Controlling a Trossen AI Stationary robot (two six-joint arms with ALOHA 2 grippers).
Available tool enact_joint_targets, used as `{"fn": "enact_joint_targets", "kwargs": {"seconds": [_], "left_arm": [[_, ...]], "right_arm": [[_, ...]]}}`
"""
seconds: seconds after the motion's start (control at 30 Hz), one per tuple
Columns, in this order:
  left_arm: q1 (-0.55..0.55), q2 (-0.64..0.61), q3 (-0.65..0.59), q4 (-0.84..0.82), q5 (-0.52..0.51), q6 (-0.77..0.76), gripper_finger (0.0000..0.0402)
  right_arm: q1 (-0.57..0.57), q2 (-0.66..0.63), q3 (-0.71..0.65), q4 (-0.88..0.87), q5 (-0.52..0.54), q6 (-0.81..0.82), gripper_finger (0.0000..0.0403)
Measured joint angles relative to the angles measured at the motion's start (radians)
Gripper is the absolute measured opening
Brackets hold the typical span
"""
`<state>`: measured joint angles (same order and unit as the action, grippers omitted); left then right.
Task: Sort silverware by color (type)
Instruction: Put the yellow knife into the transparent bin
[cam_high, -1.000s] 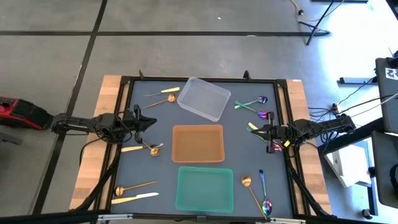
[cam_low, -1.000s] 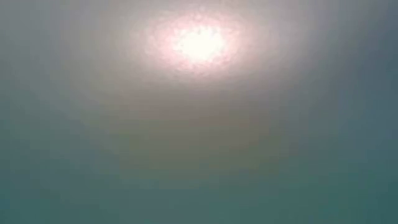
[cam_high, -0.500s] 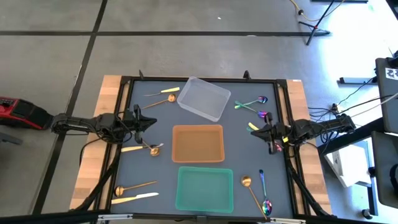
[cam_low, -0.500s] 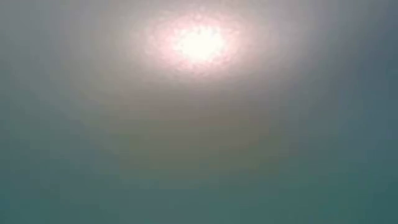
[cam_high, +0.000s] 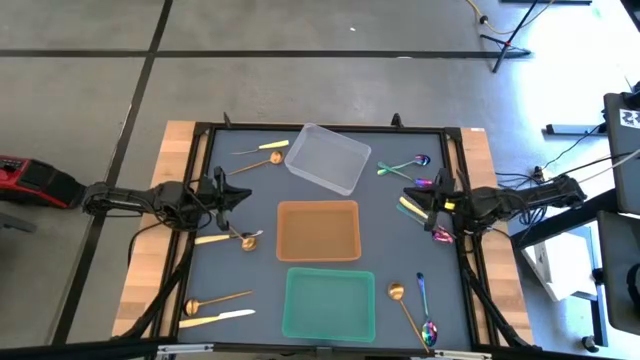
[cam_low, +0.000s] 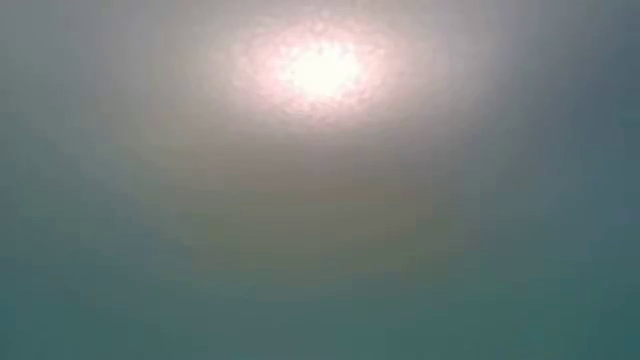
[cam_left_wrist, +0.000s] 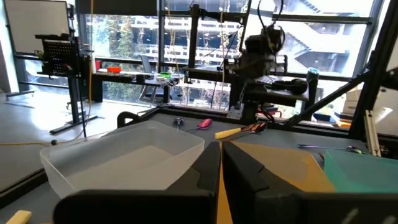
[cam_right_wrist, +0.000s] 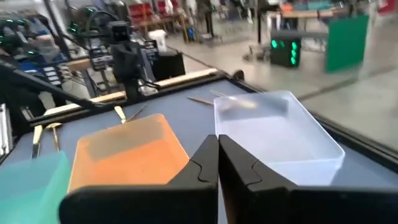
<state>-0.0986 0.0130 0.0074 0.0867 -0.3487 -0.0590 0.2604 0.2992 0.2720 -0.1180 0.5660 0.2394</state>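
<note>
right gripper (cam_high: 410, 202) clenched, empty, beside the orange bin (cam_high: 318, 230); left gripper (cam_high: 240, 191) clenched, empty.

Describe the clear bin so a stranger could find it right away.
Look at the dark table, along its far edge from the arms' bases. The clear bin sits there, skewed, above the orange bin. It alone is colourless and see-through; the orange and green bin are tinted.

3 bins block the middle: clear bin (cam_high: 328, 158), orange bin (cam_high: 318, 230), green bin (cam_high: 329, 303); my side lanes look passable, probably.
</note>
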Motion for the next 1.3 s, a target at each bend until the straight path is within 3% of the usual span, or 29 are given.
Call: {"fn": "enact_joint_targets", "kwargs": {"seconds": [0.23,0.43,0.67,0.97,1.17,1.3], "left_arm": [[-0.001,0.000,0.000,0.188,-0.009,0.055,0.0011],[0.014,0.001,0.000,0.316,0.003,0.197,0.0011],[0.048,0.003,0.000,0.346,0.125,0.227,0.0011],[0.051,0.003,0.000,0.345,0.157,0.200,0.0011],[0.051,0.003,0.000,0.344,0.160,0.200,0.0011],[0.051,0.003,0.000,0.339,0.160,0.200,0.0011]], "right_arm": [[0.000,0.214,0.250,-0.357,0.011,0.163,0.0000],[-0.014,0.347,0.338,-0.576,0.059,0.309,0.0000],[-0.171,0.465,0.352,-0.772,-0.118,0.467,0.0034],[-0.392,0.663,0.352,-0.877,-0.392,0.386,0.0132],[-0.447,0.803,0.352,-0.868,-0.475,0.263,0.0142],[-0.453,0.887,0.348,-0.850,-0.470,0.226,0.0142]]}}
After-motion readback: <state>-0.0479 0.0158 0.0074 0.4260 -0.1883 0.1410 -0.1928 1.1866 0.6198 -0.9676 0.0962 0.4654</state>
